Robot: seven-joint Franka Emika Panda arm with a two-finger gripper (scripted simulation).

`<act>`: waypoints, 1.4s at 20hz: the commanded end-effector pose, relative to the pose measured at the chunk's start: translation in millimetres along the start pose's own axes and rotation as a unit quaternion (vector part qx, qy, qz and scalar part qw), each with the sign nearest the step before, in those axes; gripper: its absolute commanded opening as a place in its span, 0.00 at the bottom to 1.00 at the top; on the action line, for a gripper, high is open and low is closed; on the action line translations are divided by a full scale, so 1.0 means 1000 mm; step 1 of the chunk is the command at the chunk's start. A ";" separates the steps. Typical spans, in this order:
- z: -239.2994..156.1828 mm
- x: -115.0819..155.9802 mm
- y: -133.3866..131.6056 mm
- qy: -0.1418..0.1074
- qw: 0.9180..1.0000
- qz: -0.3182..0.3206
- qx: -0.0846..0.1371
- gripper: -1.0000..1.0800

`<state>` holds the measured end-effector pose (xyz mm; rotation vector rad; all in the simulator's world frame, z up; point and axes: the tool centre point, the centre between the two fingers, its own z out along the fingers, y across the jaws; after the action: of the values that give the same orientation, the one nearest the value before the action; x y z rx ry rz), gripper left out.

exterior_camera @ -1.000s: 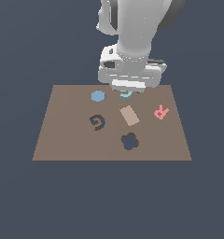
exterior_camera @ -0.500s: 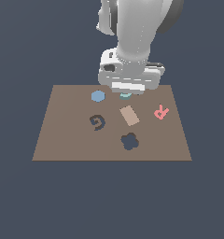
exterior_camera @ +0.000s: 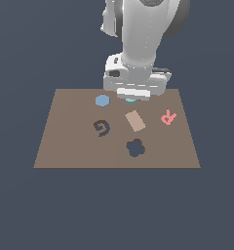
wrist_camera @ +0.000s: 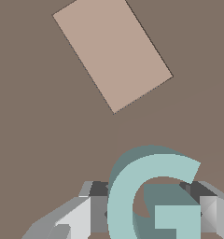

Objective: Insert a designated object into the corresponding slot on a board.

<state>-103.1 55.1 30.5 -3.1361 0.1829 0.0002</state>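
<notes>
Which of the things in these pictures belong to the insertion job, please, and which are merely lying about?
Belong to the job:
- teal G piece, between the fingers of the pincer
- G-shaped slot
- board

Lying about:
- light-blue hexagon
- pink R
- tan rectangle
- clover cutout

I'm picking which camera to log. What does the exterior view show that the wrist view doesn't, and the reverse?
Only the exterior view shows the G-shaped slot, clover cutout, blue hexagon and pink R. Only the wrist view shows most of the teal G piece between the gripper fingers. Both show the tan rectangle and the brown board.
</notes>
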 end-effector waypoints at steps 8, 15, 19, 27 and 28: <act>0.000 0.000 0.000 0.000 1.000 -0.001 0.000 0.00; -0.001 0.007 0.009 0.000 1.000 -0.020 0.000 0.00; -0.002 0.015 0.019 0.000 0.999 -0.042 0.000 0.00; -0.004 0.043 0.046 0.000 0.994 -0.113 0.000 0.00; -0.005 0.048 0.050 0.000 0.992 -0.124 0.000 0.00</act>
<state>-67.1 6.6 34.2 -3.1378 -0.1562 0.0007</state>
